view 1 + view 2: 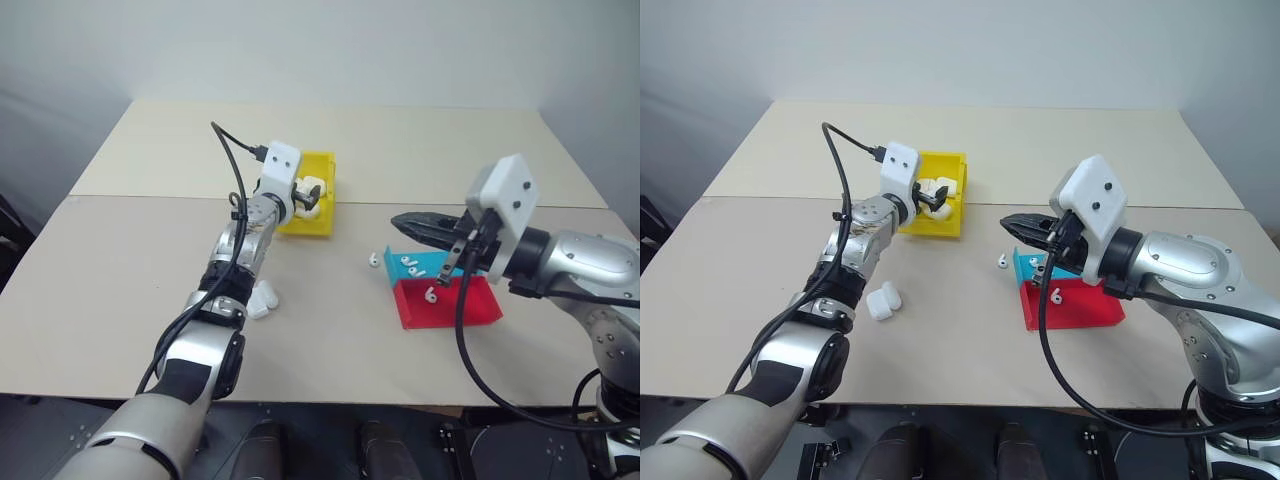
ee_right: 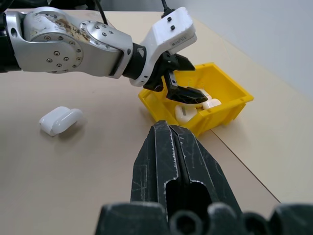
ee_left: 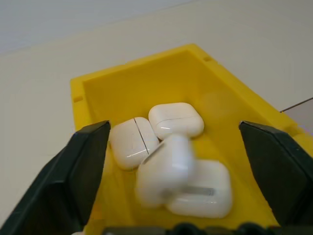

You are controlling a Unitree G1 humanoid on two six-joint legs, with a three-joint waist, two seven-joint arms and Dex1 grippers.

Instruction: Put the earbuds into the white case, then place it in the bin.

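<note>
My left gripper (image 1: 309,197) hangs open over the yellow bin (image 1: 322,224). In the left wrist view its fingers (image 3: 83,166) stand wide apart, and a white case (image 3: 164,171) shows blurred between them, touched by neither. It sits above other white cases (image 3: 177,120) lying in the bin. My right gripper (image 1: 398,221) is shut and empty, held above the teal and red trays. One of the earbuds (image 1: 374,259) lies on the table, some (image 1: 412,266) in the teal tray, another in the red tray.
The teal tray (image 1: 392,268) and the red tray (image 1: 470,305) stand together at the right, under my right gripper. Another white case lies on the table beside my left forearm. A seam crosses the table under the bin.
</note>
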